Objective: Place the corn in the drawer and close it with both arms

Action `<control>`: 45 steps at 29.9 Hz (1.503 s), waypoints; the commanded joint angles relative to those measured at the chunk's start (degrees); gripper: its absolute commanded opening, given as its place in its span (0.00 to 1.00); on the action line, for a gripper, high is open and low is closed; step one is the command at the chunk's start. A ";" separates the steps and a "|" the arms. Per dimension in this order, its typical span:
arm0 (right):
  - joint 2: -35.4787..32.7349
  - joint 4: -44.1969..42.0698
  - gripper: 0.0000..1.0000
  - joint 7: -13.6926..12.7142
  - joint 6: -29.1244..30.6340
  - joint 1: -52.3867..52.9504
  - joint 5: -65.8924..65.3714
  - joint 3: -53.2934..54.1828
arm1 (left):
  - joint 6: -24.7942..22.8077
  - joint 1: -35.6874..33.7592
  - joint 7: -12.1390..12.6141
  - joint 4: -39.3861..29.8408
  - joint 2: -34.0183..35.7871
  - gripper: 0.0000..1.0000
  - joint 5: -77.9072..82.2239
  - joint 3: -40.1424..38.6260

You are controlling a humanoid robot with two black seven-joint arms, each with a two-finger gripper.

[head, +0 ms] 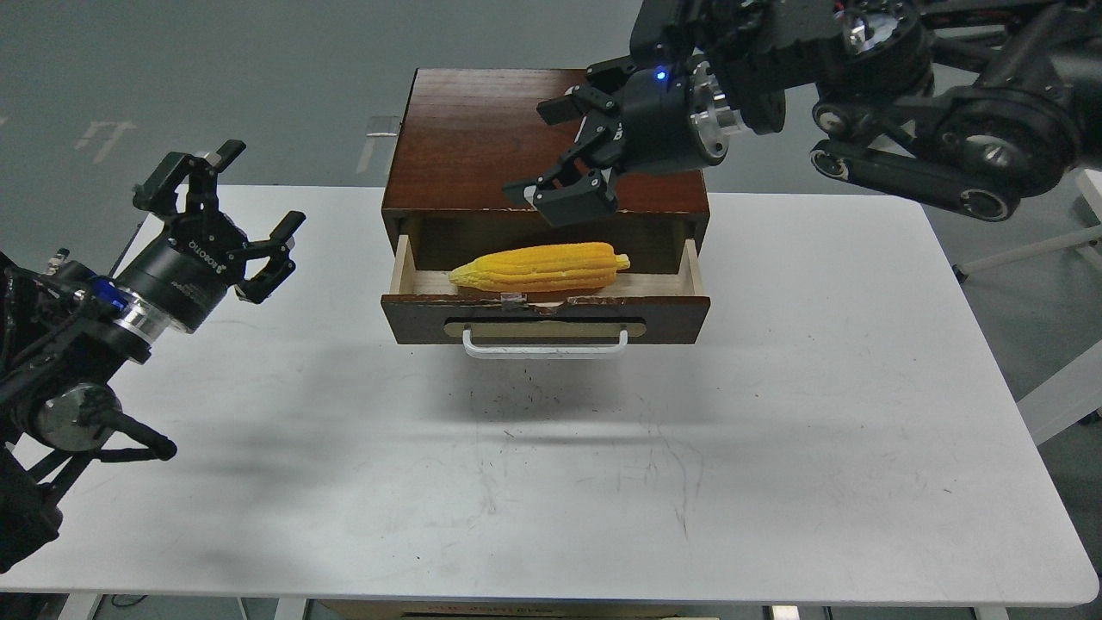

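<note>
Okay, corn (540,267) sits in drawer (546,317); both grippers spread, empty. Drawer looks stiff, light: I'd push its white handle (546,344).

White surface (775,448) carrying one wooden cabinet (482,138)

The cabinet stands at the far middle edge, its drawer (546,317) pulled open toward the near side; the surface shows faint scuffs.
</note>
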 commanded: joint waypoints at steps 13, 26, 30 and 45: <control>-15.33 -2.09 0.97 0.00 -0.62 -38.80 48.30 30.72 | 0.00 -0.08 -0.53 -0.03 -0.52 1.00 0.08 0.03; -11.72 -14.05 0.98 0.00 4.66 -57.56 68.72 42.53 | 0.00 -3.07 -2.60 -3.71 4.57 1.00 15.52 -0.15; -10.76 -14.93 0.98 0.00 4.83 -58.09 68.63 42.53 | 0.00 -6.67 -2.60 -10.74 7.74 0.97 27.22 -0.41; -10.05 -14.93 0.98 0.00 4.83 -59.05 68.63 42.00 | 0.00 -11.77 -2.60 -30.70 2.12 0.00 67.55 0.02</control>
